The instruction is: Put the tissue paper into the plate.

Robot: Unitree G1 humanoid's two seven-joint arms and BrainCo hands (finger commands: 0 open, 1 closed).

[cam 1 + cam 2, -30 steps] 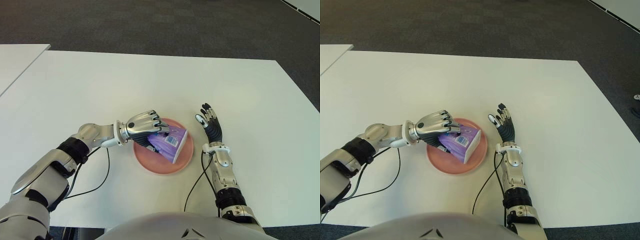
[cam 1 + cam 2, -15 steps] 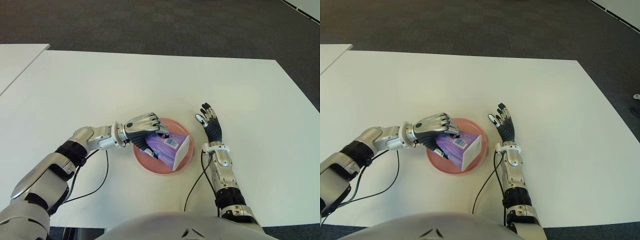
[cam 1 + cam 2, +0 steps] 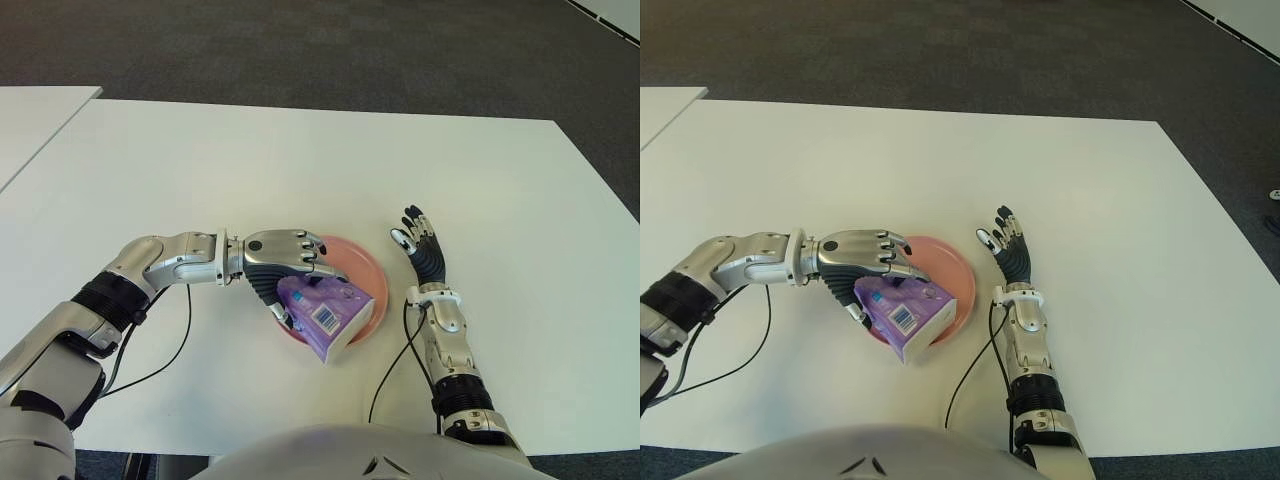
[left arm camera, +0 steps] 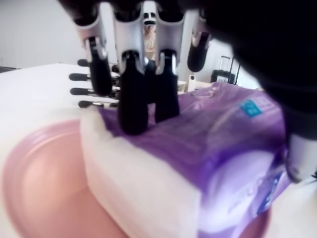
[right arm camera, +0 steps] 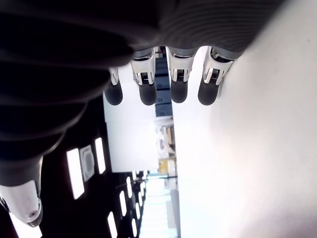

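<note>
Left eye view, centre of frame: our left hand (image 3: 285, 255) is opening over the purple plastic-wrapped tissue pack (image 3: 328, 315), fingers (image 4: 132, 101) curled across its top. The pack sits tilted on the near rim of the round pink plate (image 3: 362, 270), partly over the plate and partly overhanging toward the white table (image 3: 300, 160); we cannot tell whether its low corner touches the table.

Handling, as we judge it: light, soft, compressible. The wrapper looks glossy and likely slick, so a firm squeeze across the broad faces should hold better than pinching a corner. Nothing fragile here; a drop would do no harm, but the pack could tip off the rim if let go where it is.

Our right hand (image 3: 420, 248) shows just right of the plate, fingers spread and holding nothing.

Hidden: the pack's underside is covered; the plate's near rim is masked by the pack. Label print is too small to read.
</note>
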